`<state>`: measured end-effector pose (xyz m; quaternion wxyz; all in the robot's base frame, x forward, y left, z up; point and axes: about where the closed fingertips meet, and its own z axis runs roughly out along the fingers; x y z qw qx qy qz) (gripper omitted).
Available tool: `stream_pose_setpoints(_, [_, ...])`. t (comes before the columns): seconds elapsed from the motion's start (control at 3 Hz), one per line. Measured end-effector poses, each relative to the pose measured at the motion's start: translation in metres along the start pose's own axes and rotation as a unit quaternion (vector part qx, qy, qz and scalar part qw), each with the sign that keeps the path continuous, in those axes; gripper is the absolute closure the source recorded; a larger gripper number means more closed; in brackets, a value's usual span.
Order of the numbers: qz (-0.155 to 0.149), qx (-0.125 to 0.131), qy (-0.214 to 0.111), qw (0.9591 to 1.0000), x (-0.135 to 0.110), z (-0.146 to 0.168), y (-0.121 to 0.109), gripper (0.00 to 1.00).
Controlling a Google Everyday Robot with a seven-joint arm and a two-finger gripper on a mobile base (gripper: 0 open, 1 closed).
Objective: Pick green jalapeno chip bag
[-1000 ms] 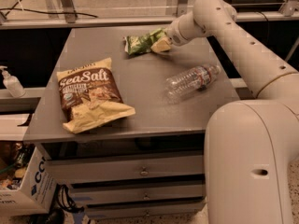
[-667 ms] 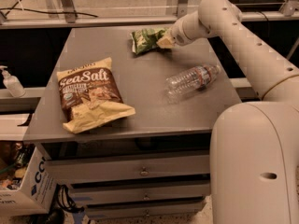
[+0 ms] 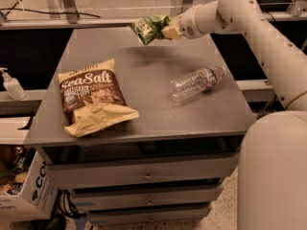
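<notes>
The green jalapeno chip bag (image 3: 149,28) is a small crumpled green foil bag with pale patches. It hangs in the air above the far edge of the grey cabinet top (image 3: 144,80), with a soft shadow under it. My gripper (image 3: 170,28) is at the bag's right end and is shut on it. The white arm reaches in from the upper right.
A larger brown-and-cream Sea Salt bag (image 3: 93,97) lies at the front left of the cabinet top. A clear plastic water bottle (image 3: 196,83) lies on its side at the right. A white pump bottle (image 3: 12,85) stands on a ledge at the left. A cardboard box (image 3: 21,190) sits on the floor at the lower left.
The gripper has lifted the green bag off the cabinet top and carried it up and toward the far edge. The other objects have not moved.
</notes>
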<state>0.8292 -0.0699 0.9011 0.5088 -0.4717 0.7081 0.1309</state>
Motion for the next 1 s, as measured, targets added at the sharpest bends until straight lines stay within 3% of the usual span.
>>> stream_pose_setpoints(0.67, [-0.022,-0.025,-0.097,0.9948,-0.068,-0.048,0.022,1.00])
stream_pose_setpoints(1.0, [-0.023,-0.027,-0.100,0.9944,-0.070,-0.047,0.024,1.00])
